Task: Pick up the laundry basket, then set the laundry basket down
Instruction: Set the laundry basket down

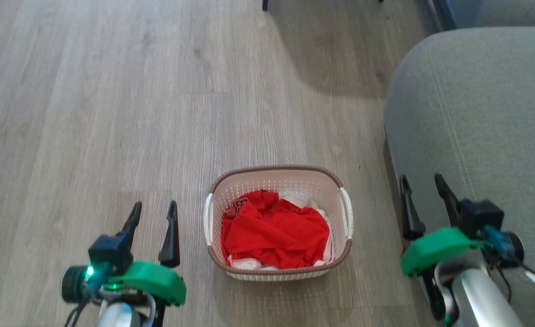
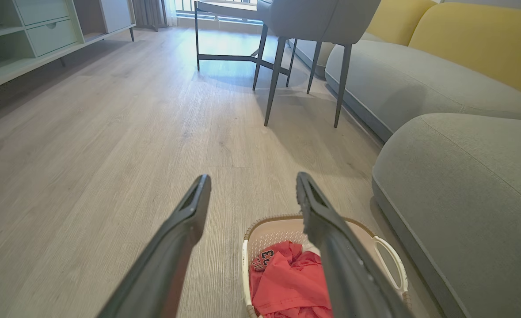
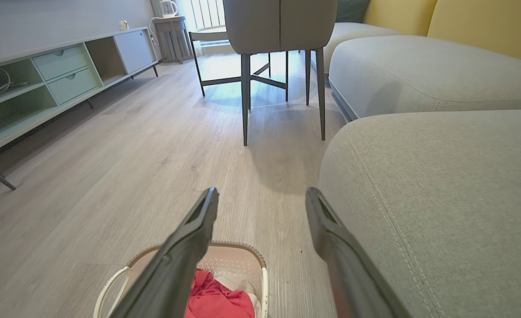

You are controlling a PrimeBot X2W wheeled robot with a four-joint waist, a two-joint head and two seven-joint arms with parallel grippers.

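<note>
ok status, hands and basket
Left hand, right hand open, empty. Cream-white perforated plastic basket on wood floor between them, red clothes inside. Grey sofa beside right hand.

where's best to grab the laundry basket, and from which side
Probably the white left handle with the left gripper and the right handle with the right gripper, each from above: the laundry basket sits upright between the open grippers, handles on its sides.
</note>
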